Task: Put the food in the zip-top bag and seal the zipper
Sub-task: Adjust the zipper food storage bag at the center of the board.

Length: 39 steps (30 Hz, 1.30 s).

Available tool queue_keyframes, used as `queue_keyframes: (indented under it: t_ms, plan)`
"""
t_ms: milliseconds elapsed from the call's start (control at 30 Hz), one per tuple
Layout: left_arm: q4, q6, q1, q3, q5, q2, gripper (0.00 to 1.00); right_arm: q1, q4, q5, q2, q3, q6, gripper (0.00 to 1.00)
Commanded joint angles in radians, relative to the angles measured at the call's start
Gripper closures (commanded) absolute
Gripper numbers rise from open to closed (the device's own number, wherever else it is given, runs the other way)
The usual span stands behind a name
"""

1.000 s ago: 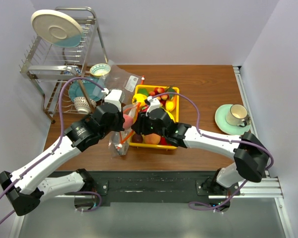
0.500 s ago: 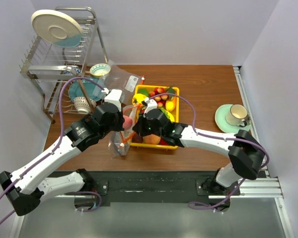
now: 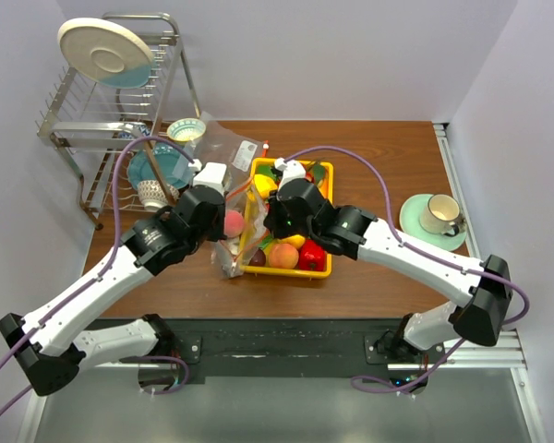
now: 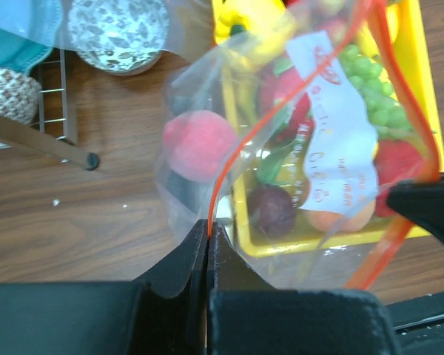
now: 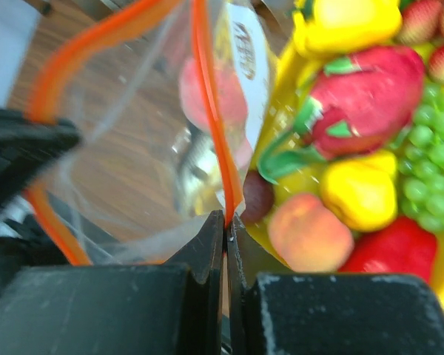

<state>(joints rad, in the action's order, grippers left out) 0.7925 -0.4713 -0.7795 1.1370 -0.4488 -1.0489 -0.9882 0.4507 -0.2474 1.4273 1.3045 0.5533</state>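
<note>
Tension on the zipper is what matters here. The left gripper is clamped tight on one lip of the orange-red strip, and the right gripper is pinched closed on the opposite lip. The zip-top bag hangs open-mouthed between them. It is left of the middle of the counter, toward the near edge, against the left wall of the yellow tray. One pink-red peach lies inside the bag. Most of the food looks to be in the tray, including a dragon fruit, grapes and another peach, so loading seems far from done. The step appears to be spreading the mouth. It would go best with the lips drawn apart gently and evenly and the mouth kept uppermost, so the peach cannot roll out and the thin strip does not slip from either pinch. One arm will probably have to let go to fetch fruit, so the opening should be left slack enough to stay open. From above, both wrists cover the mouth. Whether the bag's bottom rests on the counter cannot be made out. A dark round piece shows through the plastic, but I cannot tell whether it is in the bag or in the tray behind it. Both wrist views are blurred, but a grey fish-like piece is visible in the bag.
</note>
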Motion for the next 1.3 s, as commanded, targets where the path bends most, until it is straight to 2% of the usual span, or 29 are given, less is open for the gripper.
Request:
queue_keyframes:
  t_ms: [0, 167, 267, 400, 467, 533, 567, 600, 767, 1133, 1200, 1267]
  plan:
    - [0.098, 0.031, 0.005, 0.085, -0.097, 0.003, 1.00, 0.014, 0.092, -0.006, -0.042, 0.007, -0.044, 1.00]
    - [0.272, 0.046, 0.006, 0.225, -0.243, -0.007, 1.00, 0.023, -0.044, 0.155, -0.013, -0.068, -0.001, 1.00]
    - [0.348, 0.053, 0.006, 0.286, -0.284, -0.014, 1.00, 0.023, -0.133, 0.268, 0.059, -0.059, 0.032, 1.00]
    - [0.355, 0.048, 0.006, 0.288, -0.286, -0.007, 1.00, 0.023, -0.161, 0.352, 0.134, -0.007, 0.043, 1.00]
    - [0.292, 0.051, 0.006, 0.238, -0.243, 0.007, 1.00, 0.022, -0.149, 0.346, 0.140, 0.007, 0.033, 0.98]
    - [0.234, 0.057, 0.006, 0.163, -0.205, 0.026, 1.00, 0.023, -0.139, 0.332, 0.134, 0.004, 0.027, 0.92]
    - [0.167, 0.059, 0.006, 0.133, -0.165, 0.032, 1.00, 0.023, -0.123, 0.320, 0.131, 0.003, 0.016, 0.87]
    - [0.136, 0.060, 0.006, 0.104, -0.144, 0.039, 1.00, 0.022, -0.115, 0.304, 0.122, 0.001, 0.011, 0.74]
    - [0.005, 0.059, 0.006, -0.016, -0.070, 0.023, 1.00, 0.025, -0.075, 0.254, 0.075, -0.048, -0.009, 0.53]
    - [-0.018, 0.066, 0.006, -0.005, -0.110, 0.027, 1.00, 0.075, -0.020, 0.152, -0.224, -0.249, -0.010, 0.50]
    - [-0.029, 0.063, 0.005, -0.017, -0.117, 0.047, 1.00, 0.083, -0.014, 0.108, -0.269, -0.286, -0.019, 0.41]
    - [-0.053, 0.066, 0.006, -0.029, -0.110, 0.061, 1.00, 0.106, -0.006, 0.089, -0.269, -0.295, -0.039, 0.39]
